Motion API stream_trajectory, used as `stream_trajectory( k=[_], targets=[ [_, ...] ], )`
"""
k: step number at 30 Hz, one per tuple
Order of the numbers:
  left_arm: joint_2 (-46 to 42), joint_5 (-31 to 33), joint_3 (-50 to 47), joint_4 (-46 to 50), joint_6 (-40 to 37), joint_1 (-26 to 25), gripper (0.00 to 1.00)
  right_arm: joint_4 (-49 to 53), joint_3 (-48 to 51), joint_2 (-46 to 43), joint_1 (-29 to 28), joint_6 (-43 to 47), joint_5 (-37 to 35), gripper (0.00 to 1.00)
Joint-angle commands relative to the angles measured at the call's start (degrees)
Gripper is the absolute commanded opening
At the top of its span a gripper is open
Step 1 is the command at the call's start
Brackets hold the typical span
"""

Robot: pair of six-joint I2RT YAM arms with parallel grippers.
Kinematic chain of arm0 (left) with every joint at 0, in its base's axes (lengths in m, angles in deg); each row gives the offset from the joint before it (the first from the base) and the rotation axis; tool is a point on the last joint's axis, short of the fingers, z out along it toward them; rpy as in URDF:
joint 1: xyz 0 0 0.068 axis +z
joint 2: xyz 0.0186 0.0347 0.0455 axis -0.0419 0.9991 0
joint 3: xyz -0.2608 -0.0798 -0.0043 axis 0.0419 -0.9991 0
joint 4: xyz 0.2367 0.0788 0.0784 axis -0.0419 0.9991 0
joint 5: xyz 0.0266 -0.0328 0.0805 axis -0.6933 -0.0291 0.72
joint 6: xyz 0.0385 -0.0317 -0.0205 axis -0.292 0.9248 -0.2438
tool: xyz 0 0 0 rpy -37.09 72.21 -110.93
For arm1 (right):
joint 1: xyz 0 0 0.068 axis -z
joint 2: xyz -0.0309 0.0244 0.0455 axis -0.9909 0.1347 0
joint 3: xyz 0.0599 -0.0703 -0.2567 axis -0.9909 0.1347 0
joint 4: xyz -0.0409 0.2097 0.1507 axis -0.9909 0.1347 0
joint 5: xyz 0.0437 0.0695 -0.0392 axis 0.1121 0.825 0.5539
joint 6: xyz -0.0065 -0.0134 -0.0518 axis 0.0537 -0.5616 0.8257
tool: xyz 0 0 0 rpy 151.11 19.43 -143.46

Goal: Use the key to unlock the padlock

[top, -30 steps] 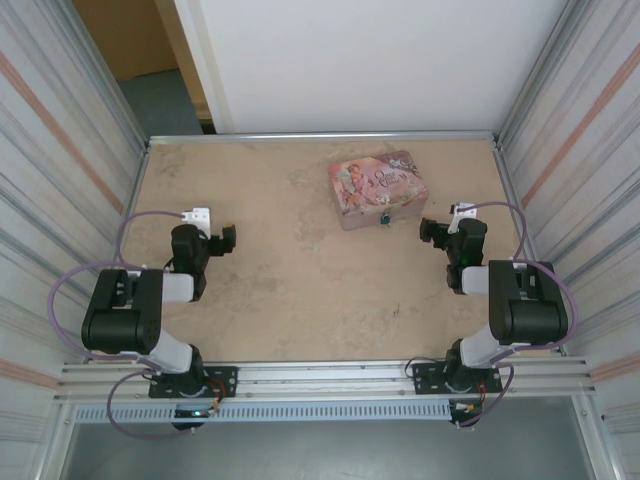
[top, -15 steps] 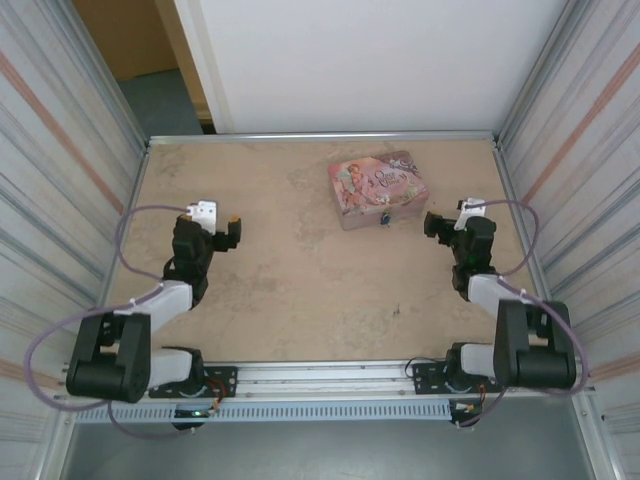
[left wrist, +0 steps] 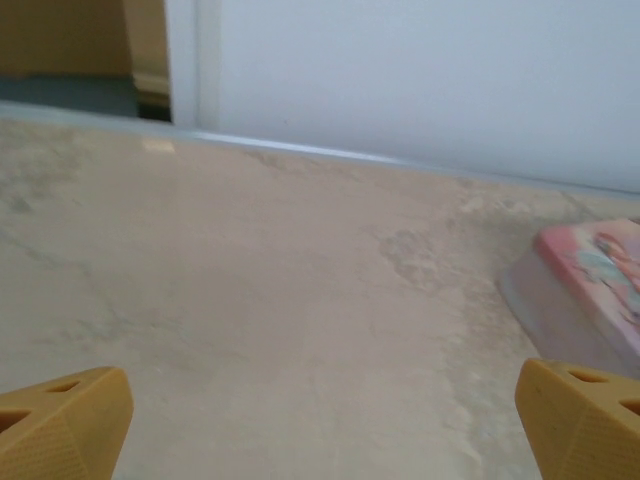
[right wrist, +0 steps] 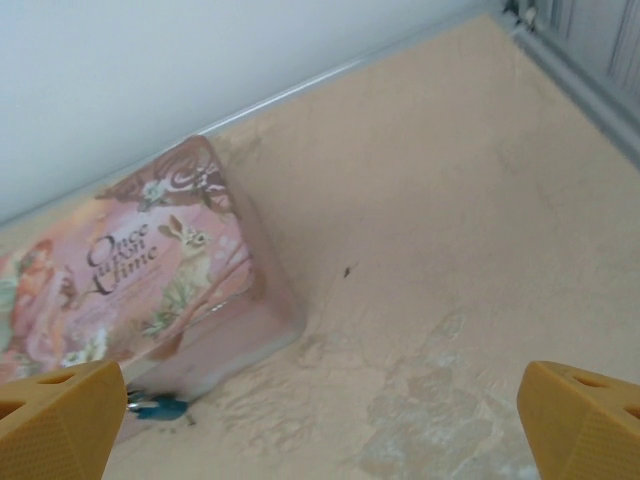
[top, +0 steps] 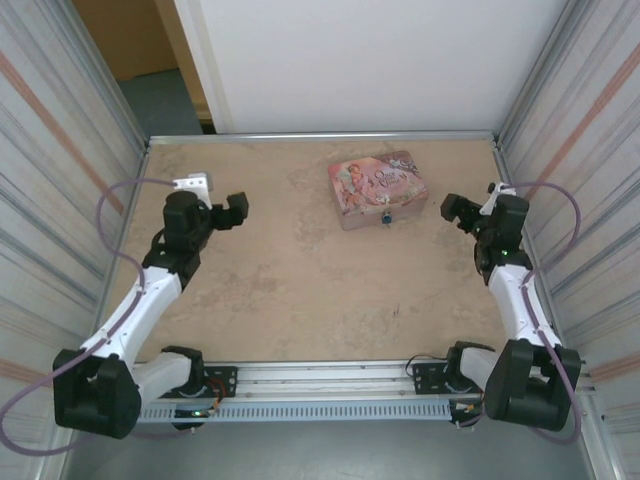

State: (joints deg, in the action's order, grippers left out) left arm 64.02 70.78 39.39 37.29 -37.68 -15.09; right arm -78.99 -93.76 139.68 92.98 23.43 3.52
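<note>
The tiny blue-teal padlock (top: 385,217) lies at the near front face of the pink decorated tin (top: 378,188). In the right wrist view the padlock (right wrist: 160,407) peeks out beside my left fingertip (right wrist: 60,420), below the tin (right wrist: 150,270). I cannot make out a key. My right gripper (top: 455,210) hovers right of the tin, open and holding nothing (right wrist: 320,440). My left gripper (top: 232,210) is well left of the tin, open and holding nothing (left wrist: 320,440); the tin's corner (left wrist: 590,290) sits at the right edge of its wrist view.
The tan tabletop (top: 300,280) is fenced by corrugated metal walls left and right and a white panel (top: 370,60) at the back. A metal rail (top: 330,375) with both arm bases runs along the near edge.
Both arms have stretched out from their folded pose. The left gripper rose and shifted slightly toward the far side; the right gripper moved right and farther back. The tin and padlock stayed put.
</note>
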Motion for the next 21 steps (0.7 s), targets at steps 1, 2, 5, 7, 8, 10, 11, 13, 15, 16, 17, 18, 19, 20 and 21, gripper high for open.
stream_trajectory(
  k=[1,2,5,7,8,10,11,13,15,16,17,18,19,20,21],
  targets=[
    [4.7,-3.1,3.7,6.5,5.1,-5.5,0.99,8.0,-3.9,3.1,0.5,-5.2,10.4,0.99],
    [6.6,-2.7,5.3,6.9,5.2,-7.5,0.99,7.5,-4.7,4.2,0.5,-5.8,12.6,0.99],
    [12.4,-2.9,9.4,6.8,7.2,-12.2,0.99,5.9,-6.4,7.5,0.4,-6.9,15.5,0.99],
    [17.0,-3.1,12.8,6.7,7.9,-15.3,0.99,4.7,-7.8,10.1,0.4,-7.5,15.9,0.99],
    [18.9,-2.8,14.5,6.9,8.1,-16.5,0.99,4.2,-8.5,11.5,0.4,-7.5,16.1,0.99],
    [23.3,-2.8,18.2,7.4,8.4,-18.6,0.99,3.0,-10.2,14.6,0.4,-7.5,17.1,0.99],
    [25.0,-3.0,19.6,7.4,8.8,-19.2,0.99,2.4,-11.0,16.0,0.4,-7.4,17.8,0.99],
    [28.9,-4.7,22.9,7.4,10.4,-20.1,0.99,2.0,-12.9,19.4,0.2,-7.4,19.1,0.99],
    [32.5,-6.8,25.7,7.3,12.8,-20.3,0.99,1.8,-15.0,22.5,0.1,-7.0,20.0,0.99],
    [34.2,-8.2,27.1,7.2,14.1,-20.3,0.99,1.7,-16.0,24.1,0.0,-6.7,20.4,0.99],
    [35.5,-9.0,28.2,7.1,15.3,-20.3,0.99,1.3,-16.8,25.5,-0.1,-6.3,20.7,0.99],
    [37.0,-10.1,29.3,6.8,16.5,-20.3,0.99,1.1,-17.8,27.1,-0.2,-6.1,21.0,0.99],
    [38.4,-10.8,30.4,6.8,17.8,-20.4,0.99,1.1,-18.9,28.6,-0.3,-5.9,21.1,0.99],
    [39.5,-11.0,31.2,6.7,19.1,-20.4,0.99,1.0,-19.8,29.7,-0.4,-5.6,21.5,0.99],
    [40.8,-11.8,31.9,6.0,20.4,-20.4,0.99,1.3,-21.4,31.7,-0.6,-5.4,22.3,0.99]
  ],
)
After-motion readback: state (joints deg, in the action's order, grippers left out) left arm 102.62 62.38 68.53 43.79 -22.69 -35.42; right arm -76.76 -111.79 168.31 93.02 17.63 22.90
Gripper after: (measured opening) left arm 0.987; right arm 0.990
